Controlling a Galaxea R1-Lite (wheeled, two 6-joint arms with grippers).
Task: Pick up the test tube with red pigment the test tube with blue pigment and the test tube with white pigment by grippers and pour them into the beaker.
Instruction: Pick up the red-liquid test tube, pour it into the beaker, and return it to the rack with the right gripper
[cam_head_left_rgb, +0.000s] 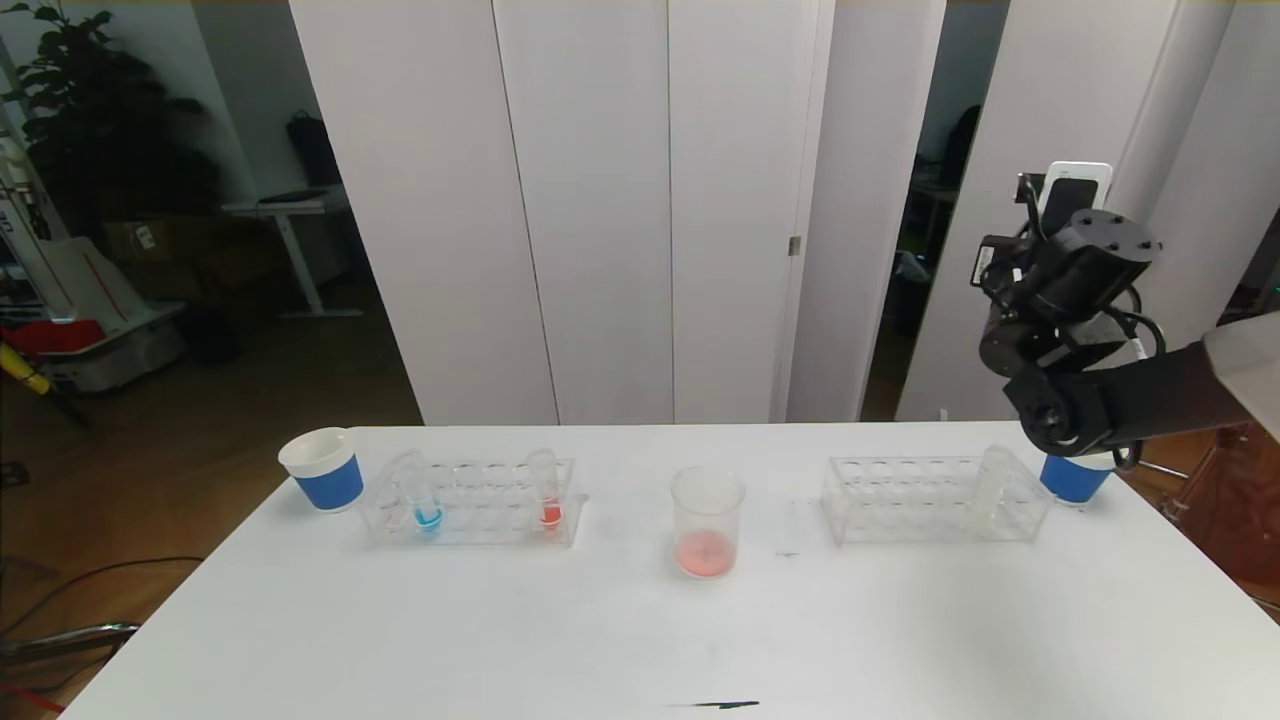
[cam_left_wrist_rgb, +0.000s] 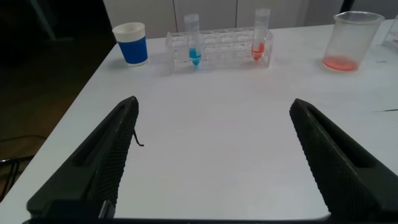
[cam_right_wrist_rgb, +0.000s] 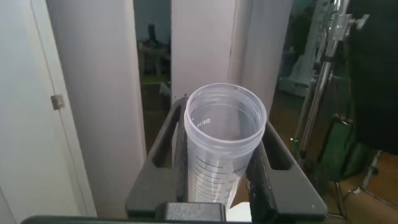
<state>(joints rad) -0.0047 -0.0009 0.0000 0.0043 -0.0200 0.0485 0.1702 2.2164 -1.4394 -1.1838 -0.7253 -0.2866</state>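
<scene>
**Beaker at mid-table, right gripper up with a tube**

Beaker (cam_head_left_rgb: 708, 520) stands upright at the middle of the table (cam_head_left_rgb: 400, 620), with a shallow layer of pink-red liquid at its bottom. It has bare tabletop on every side and a wide open strip between it and the near edge.

To its left is one clear rack (cam_head_left_rgb: 480, 520) holding two upright tubes. The blue tube (cam_head_left_rgb: 425, 500) is near the rack's left end and a red tube (cam_head_left_rgb: 547, 495) near its right end. To the beaker's right, well apart, is a second rack (cam_head_left_rgb: 900, 510). A single pale tube (cam_head_left_rgb: 990, 490) stands at its far right end; its contents are too faint to make out.

Two blue cups sit at the outer ends. One (cam_head_left_rgb: 322, 470) is just beside the left rack and the other (cam_head_left_rgb: 1072, 480) is near the table's right edge, partly behind the right arm.

The right gripper (cam_right_wrist_rgb: 224, 124) is raised above that right edge, clamped on a fourth tube (cam_right_wrist_rgb: 224, 162), clear with a printed scale. The left gripper (cam_left_wrist_rgb: 212, 106) hangs over the bare left-front tabletop with its jaws spread wide and nothing between them.
</scene>
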